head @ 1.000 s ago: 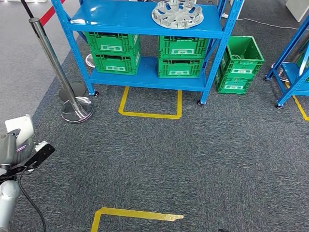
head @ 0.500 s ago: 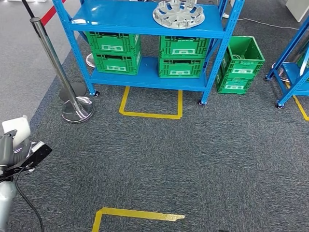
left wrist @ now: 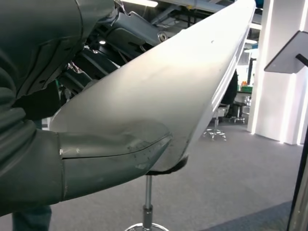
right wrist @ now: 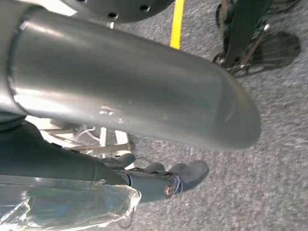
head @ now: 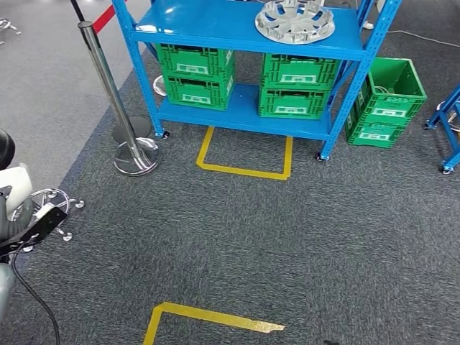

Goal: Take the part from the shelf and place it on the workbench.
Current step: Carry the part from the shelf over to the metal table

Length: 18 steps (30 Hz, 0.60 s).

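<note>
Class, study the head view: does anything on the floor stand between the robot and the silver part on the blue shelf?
Nothing visible does. The silver part lies on the top board of the blue shelf. The carpet ahead carries only yellow tape marks. The post stands off to the left.

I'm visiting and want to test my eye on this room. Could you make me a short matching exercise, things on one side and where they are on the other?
Things:
1. silver wheel-shaped part
2. open green crate
3. chrome barrier post
4. yellow tape outline

Places:
A. on the carpet in front of the blue shelf
B. on the shelf's top board
C. standing left of the shelf
D. on the floor right of the shelf

Pairs: 1-B, 2-D, 3-C, 4-A
</note>
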Available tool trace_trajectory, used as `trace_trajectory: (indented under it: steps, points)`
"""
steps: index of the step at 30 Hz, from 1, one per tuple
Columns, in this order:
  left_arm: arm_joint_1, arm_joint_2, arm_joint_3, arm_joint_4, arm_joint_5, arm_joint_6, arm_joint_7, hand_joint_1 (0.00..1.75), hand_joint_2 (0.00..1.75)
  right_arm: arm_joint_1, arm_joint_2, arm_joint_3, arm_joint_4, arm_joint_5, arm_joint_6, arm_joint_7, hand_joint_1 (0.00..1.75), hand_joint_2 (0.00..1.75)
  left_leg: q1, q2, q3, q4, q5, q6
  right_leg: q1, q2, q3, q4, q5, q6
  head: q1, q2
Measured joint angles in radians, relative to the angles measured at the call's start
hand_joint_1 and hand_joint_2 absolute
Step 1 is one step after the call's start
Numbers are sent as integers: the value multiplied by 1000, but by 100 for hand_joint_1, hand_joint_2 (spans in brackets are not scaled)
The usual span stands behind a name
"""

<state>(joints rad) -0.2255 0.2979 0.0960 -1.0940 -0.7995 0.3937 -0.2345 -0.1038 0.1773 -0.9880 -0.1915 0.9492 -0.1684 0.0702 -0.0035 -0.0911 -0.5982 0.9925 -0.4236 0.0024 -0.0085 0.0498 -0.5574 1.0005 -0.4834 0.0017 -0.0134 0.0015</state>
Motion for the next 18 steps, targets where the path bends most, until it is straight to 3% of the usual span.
trace_trajectory:
  steps: [1, 3, 6, 7, 8, 10, 12, 14, 16, 18]
  points:
    - [0, 7, 3, -1, 2, -1, 0, 175, 175, 0, 1, 0, 0, 0, 0, 0, 0, 0, 2, 1, -2, 2, -2, -6, 0, -8, 2, -4, 3, -3, 0, 0]
    - [-6, 24, 12, -5, 5, -2, 0, 175, 175, 0, 2, 0, 0, 2, 0, 1, 0, 0, 3, 29, -22, 46, -33, -19, -5, -26, 7, -12, 7, -12, -6, 0]
    - [-19, 36, 21, -9, 8, -9, 0, 175, 175, 2, 2, -1, -1, 3, 0, 1, 0, 0, 13, 76, -111, 232, -121, -38, -6, -57, 10, -14, 6, -18, -13, 0]
    - [-19, 36, 22, -9, 8, -12, 0, 175, 175, 2, 2, -2, -1, 3, 0, 2, 0, 0, 18, 81, -132, 275, -130, -43, -6, -67, 11, -14, 4, -17, -13, 0]
    - [-19, 37, 23, -9, 8, -14, 0, 175, 175, 2, 2, -2, -1, 3, 0, 2, 0, 0, 23, 85, -136, 282, -121, -48, -6, -78, 12, -13, 2, -15, -13, 0]
    - [-18, 41, 24, -12, 8, -15, 0, 175, 175, 1, 3, -2, -1, 3, 1, 3, 0, 0, 30, 102, -84, 182, -55, -54, -8, -96, 17, -12, -3, -8, -13, 0]
    - [-22, 46, 26, -15, 8, -15, 0, 175, 175, 1, 3, -3, -1, 3, 0, 3, 0, 0, 26, 140, -17, 56, -10, -53, -4, -112, 22, -8, -11, 3, -15, 0]
    - [-24, 47, 27, -18, 8, -15, 0, 175, 175, 0, 2, -3, -1, 3, 0, 3, 0, 0, 19, 156, 3, 10, -8, -39, 3, -129, 25, -7, -17, 14, -14, 0]
    - [-21, 48, 28, -20, 8, -16, 0, 175, 175, -1, 2, -3, -1, 3, 0, 3, 0, 0, 18, 137, -1, 8, -8, -20, 3, -144, 28, -8, -22, 23, -12, 0]
    - [-22, 51, 30, -21, 8, -16, 0, 175, 175, -1, 2, -3, -1, 3, 0, 3, 0, 0, 20, 119, 0, 6, -6, -6, -1, -120, 12, 29, -52, 31, -11, 0]
